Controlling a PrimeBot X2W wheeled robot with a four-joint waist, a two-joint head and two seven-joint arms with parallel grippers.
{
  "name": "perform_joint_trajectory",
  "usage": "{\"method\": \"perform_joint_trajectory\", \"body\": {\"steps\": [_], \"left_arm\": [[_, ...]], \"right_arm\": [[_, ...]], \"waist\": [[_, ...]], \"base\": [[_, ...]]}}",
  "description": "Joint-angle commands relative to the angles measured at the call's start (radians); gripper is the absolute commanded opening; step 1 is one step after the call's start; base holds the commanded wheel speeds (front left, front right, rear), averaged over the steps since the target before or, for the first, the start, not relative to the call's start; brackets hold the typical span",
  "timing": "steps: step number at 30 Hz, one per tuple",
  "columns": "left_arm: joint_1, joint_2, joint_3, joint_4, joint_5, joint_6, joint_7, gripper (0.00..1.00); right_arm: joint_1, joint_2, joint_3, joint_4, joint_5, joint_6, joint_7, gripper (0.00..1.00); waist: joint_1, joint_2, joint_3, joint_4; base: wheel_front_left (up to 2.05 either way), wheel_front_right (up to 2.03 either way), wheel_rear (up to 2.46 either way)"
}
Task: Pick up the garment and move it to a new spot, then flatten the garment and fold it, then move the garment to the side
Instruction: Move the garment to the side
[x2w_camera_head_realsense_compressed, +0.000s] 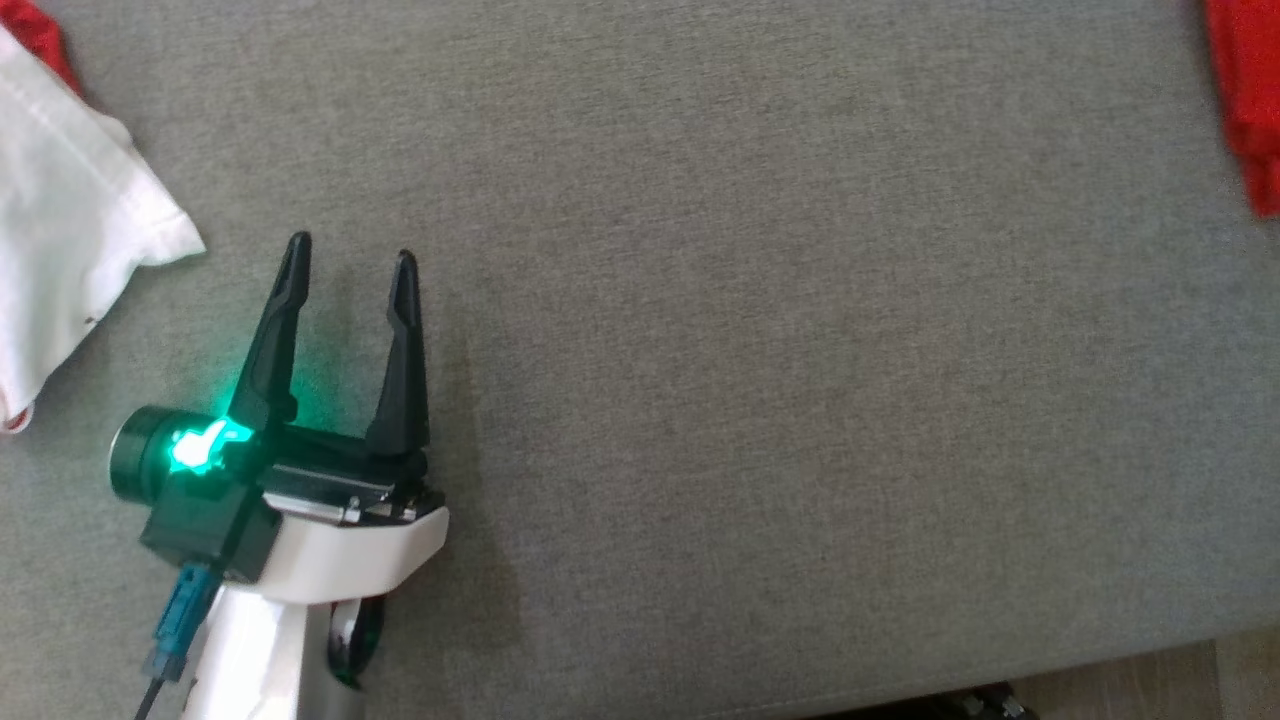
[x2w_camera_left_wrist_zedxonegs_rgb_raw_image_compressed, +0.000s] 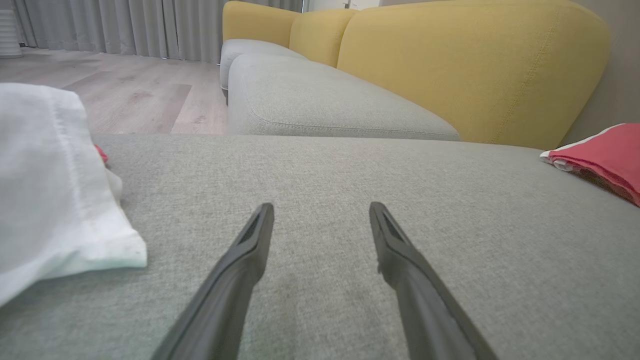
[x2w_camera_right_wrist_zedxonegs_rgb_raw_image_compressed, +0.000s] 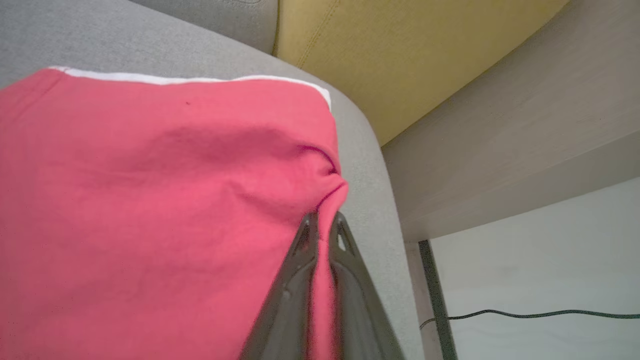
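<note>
The right gripper (x2w_camera_right_wrist_zedxonegs_rgb_raw_image_compressed: 323, 220) clamps a fold of the red garment (x2w_camera_right_wrist_zedxonegs_rgb_raw_image_compressed: 150, 200) at the far right edge of the grey sofa cushion (x2w_camera_head_realsense_compressed: 750, 350), while the left gripper (x2w_camera_head_realsense_compressed: 350, 255), fingers spread wide, sits just beside a white cloth (x2w_camera_head_realsense_compressed: 70, 230) at left.

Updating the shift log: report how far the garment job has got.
Done: the red garment lies flat, folded in layers. In hand: the right gripper is shut on an edge of the red garment, beside the rim of the grey cushion. The left gripper hangs open, empty, over the cushion. Left: apparently only to finish setting it aside.
</note>
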Motion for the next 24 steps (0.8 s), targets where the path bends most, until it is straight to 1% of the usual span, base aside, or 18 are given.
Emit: {"method": "perform_joint_trajectory", "body": {"steps": [1, 2, 3, 4, 5, 10, 11, 14, 17, 20, 24], "left_arm": [[-0.02, 0.006, 0.024, 0.007, -0.002, -0.004, -0.001, 1.0], [-0.021, 0.006, 0.023, 0.009, -0.004, -0.004, -0.001, 1.0], [-0.021, 0.005, 0.021, 0.013, -0.006, -0.004, -0.001, 1.0], [-0.02, 0.005, 0.02, 0.017, -0.008, -0.004, -0.001, 1.0], [-0.019, 0.005, 0.019, 0.021, -0.01, -0.005, -0.001, 1.0], [-0.008, 0.003, 0.018, 0.033, -0.013, -0.005, -0.001, 1.0], [-0.008, 0.003, 0.018, 0.033, -0.013, -0.005, -0.001, 1.0], [0.006, 0.002, 0.022, 0.044, -0.015, -0.005, -0.001, 1.0], [0.03, 0.002, 0.021, 0.058, -0.026, 0.004, -0.001, 1.0], [0.059, 0.002, 0.01, 0.081, -0.044, 0.02, -0.001, 1.0], [0.088, 0.002, 0.002, 0.111, -0.053, 0.041, -0.001, 1.0]], "right_arm": [[0.03, -0.036, -0.04, -0.058, -0.03, 0.006, 0.014, 0.0], [0.04, -0.029, -0.056, -0.071, -0.048, 0.006, 0.025, 0.0], [0.05, -0.02, -0.067, -0.082, -0.061, 0.006, 0.036, 0.08], [0.057, -0.01, -0.079, -0.094, -0.075, 0.006, 0.04, 0.98], [0.061, 0.004, -0.091, -0.107, -0.09, 0.006, 0.036, 1.0], [0.08, 0.085, -0.104, -0.14, -0.158, 0.006, 0.003, 1.0], [0.08, 0.085, -0.104, -0.14, -0.158, 0.006, 0.003, 1.0], [0.099, 0.15, -0.073, -0.137, -0.175, 0.006, -0.032, 1.0], [0.117, 0.238, -0.032, -0.101, -0.154, 0.006, -0.088, 1.0], [0.142, 0.314, 0.032, -0.033, -0.11, 0.006, -0.182, 1.0], [0.182, 0.41, 0.138, 0.082, -0.023, 0.006, -0.386, 1.0]], "waist": [[0.0, 0.0, -0.001, 0.007], [0.0, 0.0, -0.005, 0.01], [0.0, 0.0, -0.011, 0.012], [0.0, 0.0, -0.018, 0.014], [0.0, 0.0, -0.026, 0.017], [0.0, 0.0, -0.086, 0.037], [0.0, 0.0, -0.086, 0.037], [0.0, 0.0, -0.135, 0.053], [0.0, 0.0, -0.194, 0.069], [0.0, 0.0, -0.259, 0.089], [0.0, 0.0, -0.34, 0.117]], "base": [[0.0, 0.0, 0.0], [0.0, 0.0, 0.0], [0.0, 0.0, 0.0], [0.0, 0.0, 0.0], [0.0, 0.0, 0.0], [0.0, 0.0, 0.0], [0.0, 0.0, 0.0], [0.0, 0.0, 0.0], [0.0, 0.0, 0.0], [0.0, 0.0, 0.0], [0.0, 0.0, 0.0]]}}
